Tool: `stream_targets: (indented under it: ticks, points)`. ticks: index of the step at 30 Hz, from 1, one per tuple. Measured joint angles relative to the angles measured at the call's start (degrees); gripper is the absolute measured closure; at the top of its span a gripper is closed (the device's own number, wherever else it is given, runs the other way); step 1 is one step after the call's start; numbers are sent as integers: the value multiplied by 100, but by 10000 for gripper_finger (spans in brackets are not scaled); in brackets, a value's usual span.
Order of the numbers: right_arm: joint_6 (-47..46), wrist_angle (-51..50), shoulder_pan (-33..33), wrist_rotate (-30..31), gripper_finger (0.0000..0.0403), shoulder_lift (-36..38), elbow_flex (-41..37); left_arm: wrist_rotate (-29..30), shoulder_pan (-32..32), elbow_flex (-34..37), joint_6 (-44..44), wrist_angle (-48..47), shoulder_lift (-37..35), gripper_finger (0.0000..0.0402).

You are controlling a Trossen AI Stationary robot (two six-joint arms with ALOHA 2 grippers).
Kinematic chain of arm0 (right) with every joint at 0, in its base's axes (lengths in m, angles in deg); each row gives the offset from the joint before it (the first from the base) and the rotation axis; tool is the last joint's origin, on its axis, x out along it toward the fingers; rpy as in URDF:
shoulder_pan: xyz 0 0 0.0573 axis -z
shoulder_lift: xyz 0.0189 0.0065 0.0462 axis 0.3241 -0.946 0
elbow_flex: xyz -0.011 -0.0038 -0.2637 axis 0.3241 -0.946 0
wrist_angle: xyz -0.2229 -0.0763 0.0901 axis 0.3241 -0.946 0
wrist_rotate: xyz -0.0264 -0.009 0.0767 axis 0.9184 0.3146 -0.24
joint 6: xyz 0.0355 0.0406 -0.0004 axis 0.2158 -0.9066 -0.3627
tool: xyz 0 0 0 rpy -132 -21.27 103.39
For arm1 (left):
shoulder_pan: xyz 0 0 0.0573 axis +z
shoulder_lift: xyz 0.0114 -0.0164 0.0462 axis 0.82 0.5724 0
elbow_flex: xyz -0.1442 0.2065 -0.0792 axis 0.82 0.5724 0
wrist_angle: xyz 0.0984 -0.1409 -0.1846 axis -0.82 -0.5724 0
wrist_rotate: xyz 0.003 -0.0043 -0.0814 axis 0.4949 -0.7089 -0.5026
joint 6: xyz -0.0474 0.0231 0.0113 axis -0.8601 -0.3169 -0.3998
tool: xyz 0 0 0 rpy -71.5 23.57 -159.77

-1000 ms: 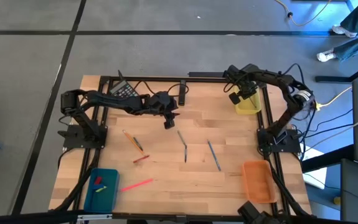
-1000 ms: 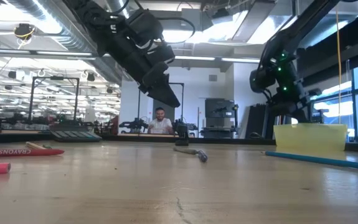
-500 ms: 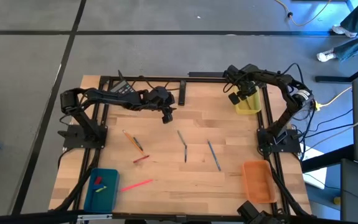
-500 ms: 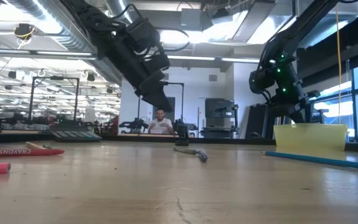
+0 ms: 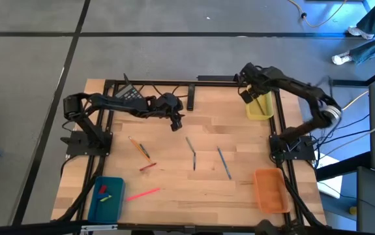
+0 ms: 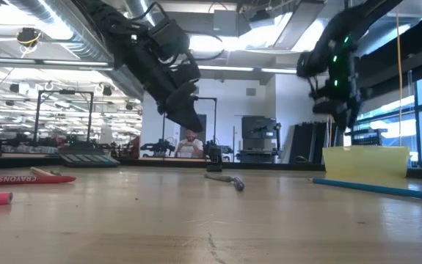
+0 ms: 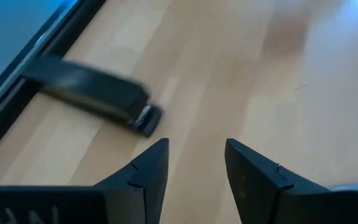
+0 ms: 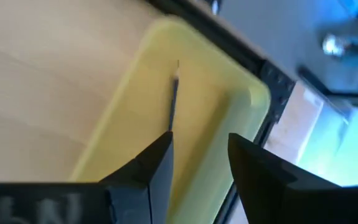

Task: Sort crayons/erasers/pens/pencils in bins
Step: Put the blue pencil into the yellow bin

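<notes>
Above the yellow bin (image 5: 259,108), right end effector (image 5: 245,95) hangs released (left likewise).

A robotics lab: rows of workbenches (image 6: 42,150) under ceiling strip lights (image 6: 233,69), ducting overhead.

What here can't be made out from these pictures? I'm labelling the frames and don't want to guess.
- The teal bin: the small pieces in it are too small in the high view to name.
- The yellow bin: its wall hides the contents in the low view; the right wrist view shows one thin grey stick of unclear kind.
- The black bar: blurred in the left wrist view.
- The orange bin: too small in the high view to check for contents.
</notes>
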Motion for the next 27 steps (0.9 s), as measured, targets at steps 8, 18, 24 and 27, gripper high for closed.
stream_targets:
  ticks: [8,18,24,27]
  points:
    - [1,473,-1099,-945,248,1061,-7,-278,-838,-7,433,2277,362,253]
    - [-168,1246,-2769,-1285,266,1439,-1050,-1528,-1529,-1050,490,2951,1964,253]
    - [-395,1347,-3415,-1276,271,2019,-1534,-2049,-1726,-2635,654,2235,3242,253]
    - [-637,1357,-3761,-1256,271,2579,-1802,-2052,-1778,-3459,808,1356,3705,253]
